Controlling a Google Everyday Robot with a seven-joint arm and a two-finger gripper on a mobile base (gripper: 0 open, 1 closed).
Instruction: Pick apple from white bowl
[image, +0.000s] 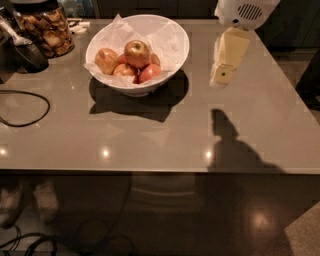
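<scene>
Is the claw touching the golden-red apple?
Apart. Camera view: cream claw hangs right of the wide white bowl, grey tabletop between it and the round golden-red apple.

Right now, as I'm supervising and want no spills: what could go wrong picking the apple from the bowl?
The gripper hangs right of the white bowl; a low approach could clip its rim. The apple rests atop the redder apples, so a push may roll it. The crinkled paper could snag.
</scene>
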